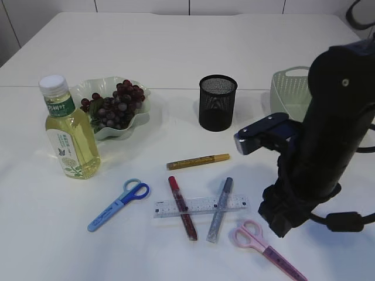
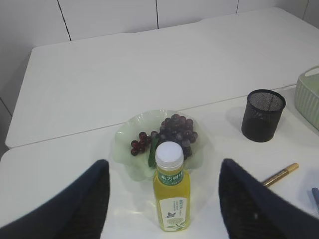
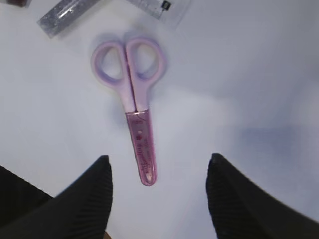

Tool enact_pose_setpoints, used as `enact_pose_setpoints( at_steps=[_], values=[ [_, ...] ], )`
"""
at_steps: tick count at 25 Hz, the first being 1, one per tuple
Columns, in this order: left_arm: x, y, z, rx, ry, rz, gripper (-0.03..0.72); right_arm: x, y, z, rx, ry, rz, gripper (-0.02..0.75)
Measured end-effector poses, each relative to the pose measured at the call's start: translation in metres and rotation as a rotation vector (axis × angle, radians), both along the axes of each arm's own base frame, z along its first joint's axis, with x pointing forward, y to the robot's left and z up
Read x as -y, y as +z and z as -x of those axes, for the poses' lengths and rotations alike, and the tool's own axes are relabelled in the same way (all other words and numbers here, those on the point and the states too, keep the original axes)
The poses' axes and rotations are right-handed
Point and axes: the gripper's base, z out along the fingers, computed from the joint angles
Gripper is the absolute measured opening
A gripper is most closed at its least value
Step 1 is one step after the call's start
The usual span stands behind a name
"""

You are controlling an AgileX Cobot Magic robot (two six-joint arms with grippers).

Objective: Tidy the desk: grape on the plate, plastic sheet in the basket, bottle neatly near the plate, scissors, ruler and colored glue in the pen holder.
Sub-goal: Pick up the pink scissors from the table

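Note:
The yellow bottle point(image 1: 69, 132) stands upright beside the pale green plate point(image 1: 140, 120), which holds the dark grape bunch point(image 1: 117, 104). My left gripper point(image 2: 163, 161) hangs open above and in front of the bottle point(image 2: 171, 194), not touching it. Over the pink scissors point(image 3: 134, 107) my right gripper point(image 3: 159, 157) is open, and the blade tip lies between the fingers, untouched. Blue scissors point(image 1: 119, 204), a clear ruler point(image 1: 201, 205) and red point(image 1: 183, 208), silver point(image 1: 220, 209) and gold point(image 1: 198, 161) glue sticks lie on the table. The black mesh pen holder point(image 1: 217, 102) stands behind them. No plastic sheet shows.
A pale green basket point(image 1: 290, 93) sits at the back right, partly behind my right arm point(image 1: 328, 134). The red and silver glue sticks cross the ruler. The pink scissors point(image 1: 266, 249) lie near the table's front edge.

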Motion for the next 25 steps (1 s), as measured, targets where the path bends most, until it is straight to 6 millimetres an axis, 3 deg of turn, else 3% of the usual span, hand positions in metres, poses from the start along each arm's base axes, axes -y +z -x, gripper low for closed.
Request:
enact_pose_setpoints(
  at_steps=[5, 10, 25],
  values=[
    [0.000, 0.000, 0.000, -0.005, -0.002, 0.005, 0.496, -0.017, -0.019, 0.002, -0.021, 0.059, 0.015, 0.471],
    [0.000, 0.000, 0.000, -0.007, -0.002, 0.007, 0.492, -0.021, -0.038, 0.000, -0.073, 0.067, 0.043, 0.471],
    [0.000, -0.002, 0.001, -0.026, -0.002, 0.003, 0.489, -0.027, -0.064, -0.005, -0.088, 0.088, 0.066, 0.471]
  ],
)
